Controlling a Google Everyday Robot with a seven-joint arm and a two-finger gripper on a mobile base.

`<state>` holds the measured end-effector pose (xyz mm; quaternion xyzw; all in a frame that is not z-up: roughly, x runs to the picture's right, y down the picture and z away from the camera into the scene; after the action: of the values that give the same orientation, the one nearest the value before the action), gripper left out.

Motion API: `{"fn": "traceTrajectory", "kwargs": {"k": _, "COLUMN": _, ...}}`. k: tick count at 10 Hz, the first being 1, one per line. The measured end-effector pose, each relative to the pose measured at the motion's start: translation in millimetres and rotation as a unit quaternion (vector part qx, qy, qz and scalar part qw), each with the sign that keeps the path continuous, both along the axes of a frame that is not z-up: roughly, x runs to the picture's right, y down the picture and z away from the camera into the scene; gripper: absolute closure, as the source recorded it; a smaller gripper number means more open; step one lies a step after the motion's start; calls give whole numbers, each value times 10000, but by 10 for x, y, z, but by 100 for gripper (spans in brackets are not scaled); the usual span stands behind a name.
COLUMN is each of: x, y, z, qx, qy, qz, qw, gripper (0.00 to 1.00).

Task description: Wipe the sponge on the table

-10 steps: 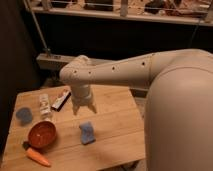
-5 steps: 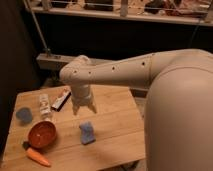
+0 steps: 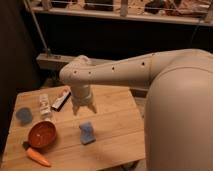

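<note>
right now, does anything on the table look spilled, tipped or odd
Nothing stands out. The sponge lies flat on the table, the orange bowl sits upright, nothing is spilled, and the gripper hangs just beyond the sponge.

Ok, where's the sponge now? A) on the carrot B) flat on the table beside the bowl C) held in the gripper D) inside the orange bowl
B: the sponge lies on the table beside the orange bowl, with the gripper hanging above it.
</note>
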<state>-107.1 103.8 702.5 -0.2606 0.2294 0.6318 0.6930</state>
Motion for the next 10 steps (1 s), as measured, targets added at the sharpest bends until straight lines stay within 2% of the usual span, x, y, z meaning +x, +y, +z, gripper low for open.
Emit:
{"fn": "traceTrajectory", "kwargs": {"k": 4, "x": -69, "y": 108, "z": 22, "qx": 148, "qy": -170, "qz": -316, "qw": 9992, "gripper": 35}}
{"fn": "traceTrajectory", "kwargs": {"k": 10, "x": -5, "y": 478, "z": 207, "qx": 11, "qy": -84, "qz": -335, "qw": 9994, "gripper": 35}}
